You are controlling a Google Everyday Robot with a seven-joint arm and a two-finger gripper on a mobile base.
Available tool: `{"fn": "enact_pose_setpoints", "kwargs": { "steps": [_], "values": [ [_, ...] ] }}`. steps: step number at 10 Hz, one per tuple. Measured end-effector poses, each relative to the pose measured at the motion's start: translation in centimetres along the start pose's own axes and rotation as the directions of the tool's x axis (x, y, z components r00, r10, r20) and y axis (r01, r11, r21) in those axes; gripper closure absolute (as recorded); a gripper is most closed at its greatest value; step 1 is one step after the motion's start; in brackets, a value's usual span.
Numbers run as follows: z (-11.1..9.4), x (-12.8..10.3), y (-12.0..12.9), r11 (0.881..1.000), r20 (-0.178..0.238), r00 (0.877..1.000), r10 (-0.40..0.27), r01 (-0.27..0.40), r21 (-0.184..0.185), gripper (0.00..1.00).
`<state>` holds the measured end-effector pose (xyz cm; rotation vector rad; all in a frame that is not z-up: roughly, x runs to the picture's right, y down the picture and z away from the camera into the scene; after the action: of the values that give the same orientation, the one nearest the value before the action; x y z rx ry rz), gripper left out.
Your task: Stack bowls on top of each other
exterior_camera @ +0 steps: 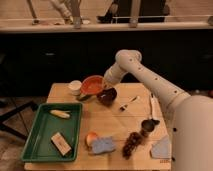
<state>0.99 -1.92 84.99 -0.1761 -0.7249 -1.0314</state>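
Observation:
The wider orange-red bowl [91,84] is held up above the back of the wooden table [115,122], looking slightly tilted. The smaller dark maroon bowl [107,95] sits just right of it and in front, below it. My gripper [104,85] is down at the orange bowl's right rim, just above the maroon bowl. The arm comes in from the right and bends down to it. The gripper is holding the orange bowl.
A small white cup [75,87] stands left of the bowls. A green tray [37,145] at the left holds a banana [59,114] and a tan block [61,143]. An orange fruit [91,138], blue sponge [103,146], grapes [132,142], metal cup [148,125], fork [128,103], knife [153,104] and blue cloth [161,148] lie in front and right.

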Motion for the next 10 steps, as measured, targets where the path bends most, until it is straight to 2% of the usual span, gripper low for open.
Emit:
{"fn": "enact_pose_setpoints", "kwargs": {
  "steps": [4, 5, 10],
  "values": [
    [-0.8, 0.5, 0.7, 0.999, 0.026, 1.000, 0.000, -0.001, 0.032, 0.98],
    [-1.0, 0.7, 1.1, 0.999, 0.039, 0.999, 0.000, -0.002, 0.036, 0.98],
    [-1.7, 0.9, 2.2, 0.999, 0.042, 0.999, 0.008, -0.009, 0.040, 0.98]
  ]
}}
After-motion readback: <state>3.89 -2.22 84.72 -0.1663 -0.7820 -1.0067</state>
